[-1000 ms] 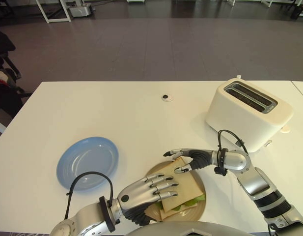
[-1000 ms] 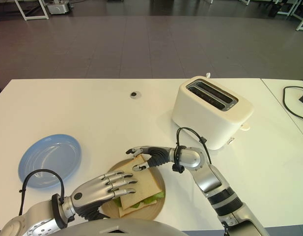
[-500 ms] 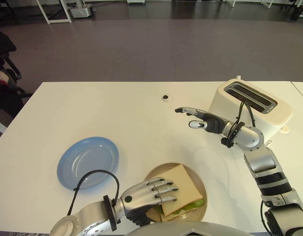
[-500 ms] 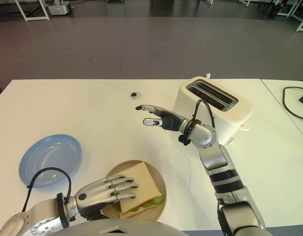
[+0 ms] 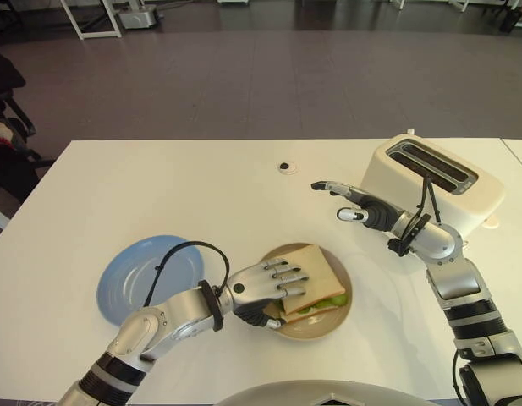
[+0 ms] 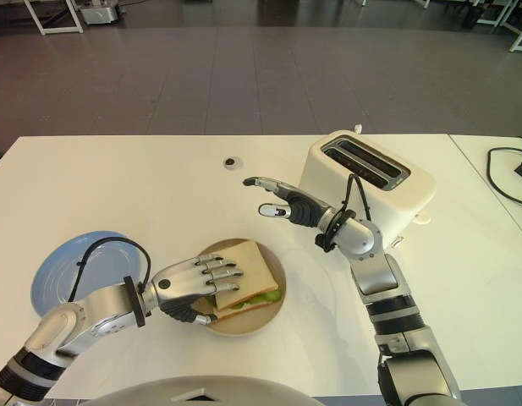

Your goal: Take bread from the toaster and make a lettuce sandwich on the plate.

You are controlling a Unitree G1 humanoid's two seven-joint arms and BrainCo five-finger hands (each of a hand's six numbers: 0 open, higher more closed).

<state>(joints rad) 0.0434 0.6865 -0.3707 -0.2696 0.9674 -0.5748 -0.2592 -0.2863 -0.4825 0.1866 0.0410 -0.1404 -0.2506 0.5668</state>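
A sandwich (image 5: 318,269) with a bread slice on top and green lettuce (image 5: 326,302) showing at its edge lies on a brown plate (image 5: 328,322) near the table's front. My left hand (image 5: 259,288) is open over the plate's left rim, fingers lying over the sandwich's left edge and thumb below the rim. The white toaster (image 5: 430,191) stands at the back right, its slots dark. My right hand (image 5: 355,204) hovers open above the table just left of the toaster, fingers stretched out, holding nothing.
A blue plate (image 5: 139,280) lies bare at the front left, close to my left forearm. A small black knob (image 5: 285,167) sits on the table (image 5: 176,186) toward the back middle. A black cable (image 6: 506,182) lies on the neighbouring table at far right.
My right hand left the top slice and rose up and back to beside the toaster. My left hand moved the brown plate with the sandwich away from the front edge.
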